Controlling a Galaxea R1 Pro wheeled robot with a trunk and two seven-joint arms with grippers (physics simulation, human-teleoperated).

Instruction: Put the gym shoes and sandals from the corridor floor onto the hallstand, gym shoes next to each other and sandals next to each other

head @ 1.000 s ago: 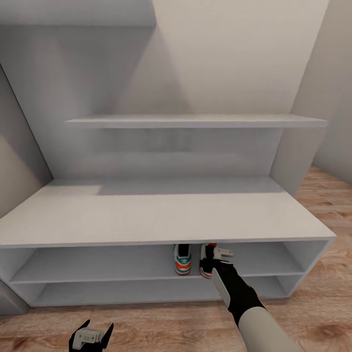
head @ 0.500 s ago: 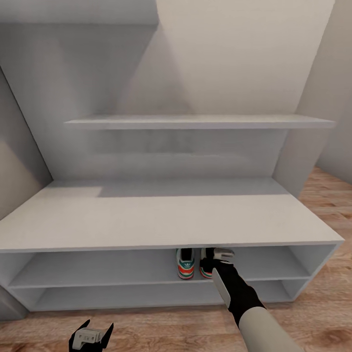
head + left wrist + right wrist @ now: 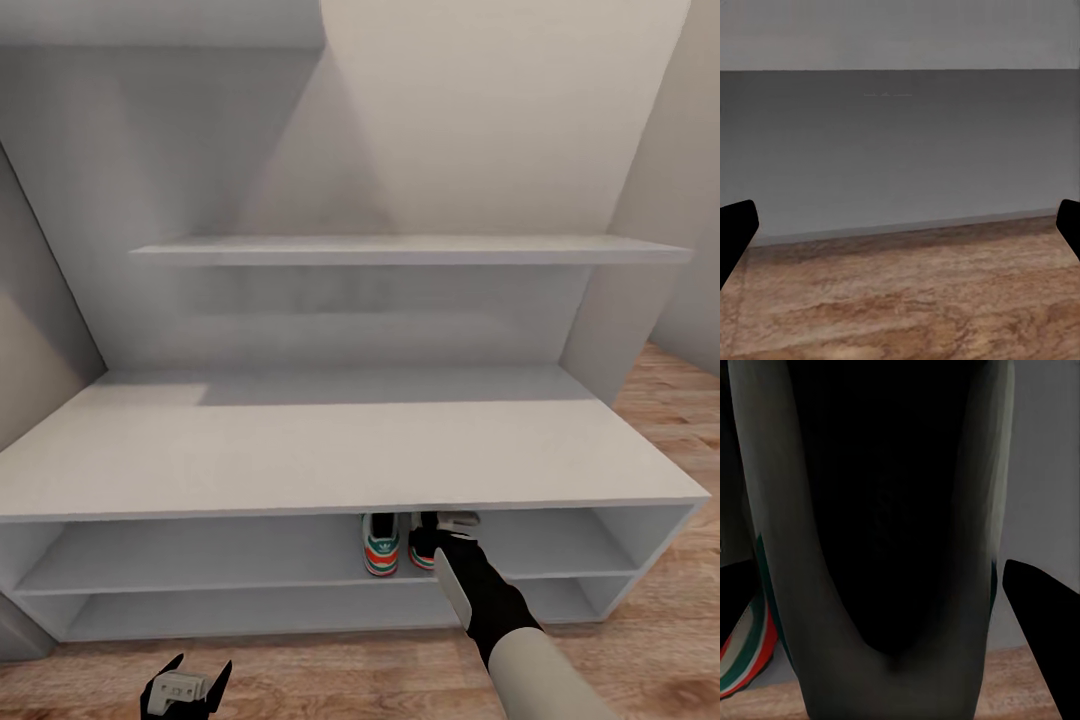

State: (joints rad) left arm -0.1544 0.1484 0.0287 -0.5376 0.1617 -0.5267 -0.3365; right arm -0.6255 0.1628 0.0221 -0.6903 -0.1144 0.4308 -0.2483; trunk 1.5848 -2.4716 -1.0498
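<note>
The right gym shoe on the hallstand sits inside the right pincer, grip unclear; left pincer spread wide.

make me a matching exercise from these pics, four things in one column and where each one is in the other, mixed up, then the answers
Things:
1. left shoe
2. right gripper
3. left gripper
4. wall shelf

Places:
A. above the bench top
B. low, over the floor in front of the rack
C. on the upper shelf slot, heel facing out
D. at the second shoe, inside the upper slot

Pairs: 1-C, 2-D, 3-B, 4-A
</note>
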